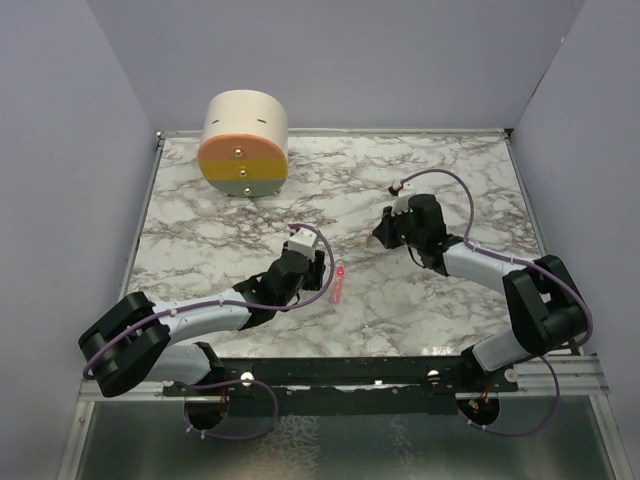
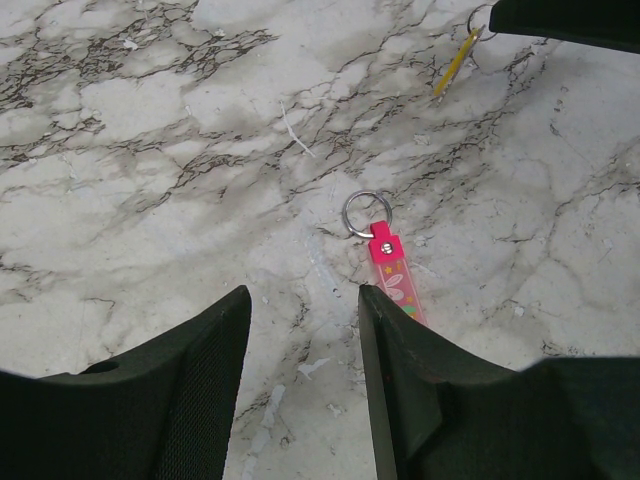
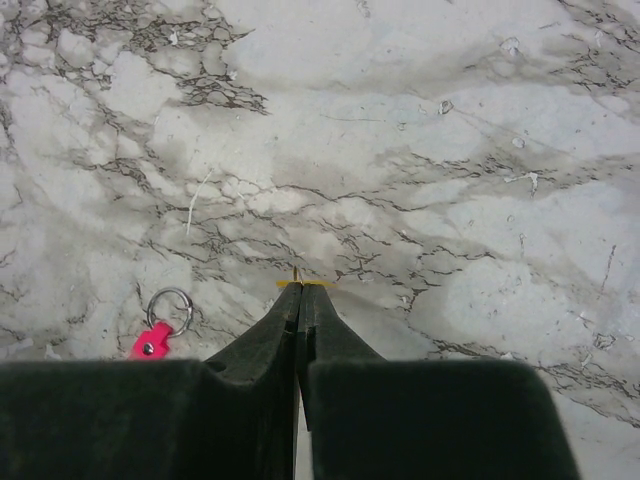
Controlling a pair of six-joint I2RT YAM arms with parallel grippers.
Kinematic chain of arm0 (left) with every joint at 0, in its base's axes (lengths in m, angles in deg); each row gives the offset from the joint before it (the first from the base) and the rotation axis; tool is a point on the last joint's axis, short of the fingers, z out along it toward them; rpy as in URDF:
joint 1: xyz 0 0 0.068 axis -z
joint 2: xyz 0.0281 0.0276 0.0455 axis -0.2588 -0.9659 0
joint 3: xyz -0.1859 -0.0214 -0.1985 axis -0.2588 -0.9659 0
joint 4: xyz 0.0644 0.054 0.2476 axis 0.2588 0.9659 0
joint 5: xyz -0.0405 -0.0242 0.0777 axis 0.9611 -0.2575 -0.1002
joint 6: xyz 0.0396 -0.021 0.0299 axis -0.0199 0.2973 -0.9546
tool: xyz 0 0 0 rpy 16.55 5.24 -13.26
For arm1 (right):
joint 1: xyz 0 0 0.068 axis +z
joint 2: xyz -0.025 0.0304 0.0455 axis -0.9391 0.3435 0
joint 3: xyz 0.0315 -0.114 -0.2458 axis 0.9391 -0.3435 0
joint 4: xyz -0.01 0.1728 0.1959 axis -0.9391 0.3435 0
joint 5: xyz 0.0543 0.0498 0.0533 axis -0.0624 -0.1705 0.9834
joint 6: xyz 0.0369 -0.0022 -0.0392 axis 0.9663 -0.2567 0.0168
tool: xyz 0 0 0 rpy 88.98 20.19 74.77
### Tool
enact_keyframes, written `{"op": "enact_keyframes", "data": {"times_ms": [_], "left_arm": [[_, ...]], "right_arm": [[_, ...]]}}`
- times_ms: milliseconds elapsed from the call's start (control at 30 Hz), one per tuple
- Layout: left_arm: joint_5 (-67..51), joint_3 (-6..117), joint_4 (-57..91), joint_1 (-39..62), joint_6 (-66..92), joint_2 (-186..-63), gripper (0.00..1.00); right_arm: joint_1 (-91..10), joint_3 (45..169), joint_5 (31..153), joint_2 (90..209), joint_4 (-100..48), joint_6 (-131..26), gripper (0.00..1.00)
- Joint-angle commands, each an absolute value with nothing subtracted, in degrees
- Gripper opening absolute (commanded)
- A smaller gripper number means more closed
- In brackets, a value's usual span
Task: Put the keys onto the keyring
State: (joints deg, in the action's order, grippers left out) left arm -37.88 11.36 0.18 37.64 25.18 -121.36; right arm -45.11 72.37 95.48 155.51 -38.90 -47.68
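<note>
Keys point(image 3: 302, 283) showed only as a yellow sliver pinched in your right gripper point(image 3: 299, 298). Your left gripper point(image 2: 303, 295), spread, hid one end of the keyring point(image 2: 386, 256).

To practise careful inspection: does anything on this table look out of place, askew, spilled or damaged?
Nothing stands out: the keyring lies flat on the table, the key is pinched in the shut right end effector, nothing spilled or broken.
</note>
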Motion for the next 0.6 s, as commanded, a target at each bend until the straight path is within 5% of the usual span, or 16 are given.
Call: {"op": "enact_keyframes", "data": {"times_ms": [0, 567], "left_arm": [[-37.28, 11.10, -1.53, 37.98, 25.13, -120.31, 0.50], [-32.69, 15.26, -3.48, 38.83, 26.71, -130.16, 0.60]], "right_arm": [[-44.86, 71.69, 95.59, 153.42, -40.57, -48.49, 0.01], [-44.34, 70.50, 94.95, 147.19, -37.25, -48.03, 0.01]]}}
